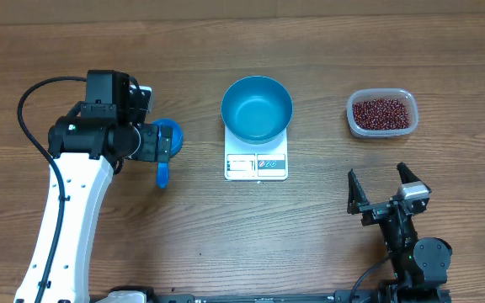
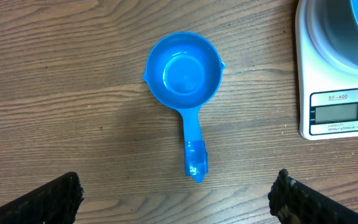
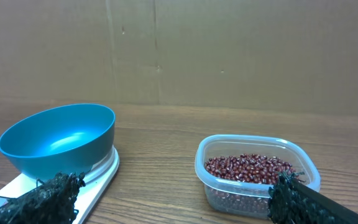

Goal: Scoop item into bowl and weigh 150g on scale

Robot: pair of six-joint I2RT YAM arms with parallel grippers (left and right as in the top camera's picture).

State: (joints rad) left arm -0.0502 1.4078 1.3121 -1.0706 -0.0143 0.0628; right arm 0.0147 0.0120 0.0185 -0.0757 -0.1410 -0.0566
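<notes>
- Two grippers, each with its jaws spread wide and nothing between them.
- Nearest the robot, the right gripper (image 1: pixel 377 173) hangs to the right of the scale (image 1: pixel 256 165) and on its near side, well apart from it. Its fingers touch nothing.
- Bare table (image 1: pixel 226 236) runs along the whole near side of the scale, from under the left arm across to the right gripper.
- Left of the scale, the left gripper (image 2: pixel 178 180) hovers over a small blue scoop (image 2: pixel 185 74). The scoop lies flat and empty, with its handle toward the near side. In the left wrist view both fingers stand clear of it, one out to each side.
- A narrow strip of wood separates the scoop's cup from the scale's left edge.
- The scale's display strip sits along its near edge, uncovered.
- The bowl (image 1: pixel 257 108) rests on the scale's platform, empty. Its rim reaches out to the scale's side edges and past its far edge.
- Right of the scale and level with the bowl sits a clear open-topped tub (image 1: pixel 381 92), well apart, with a broad band of bare wood between them.
- The beans (image 1: pixel 382 113) lie inside the tub, below its rim.
- Beyond the scale, a short stretch of wood ends at the table's far edge, where a cardboard wall (image 3: pixel 166 50) rises.
</notes>
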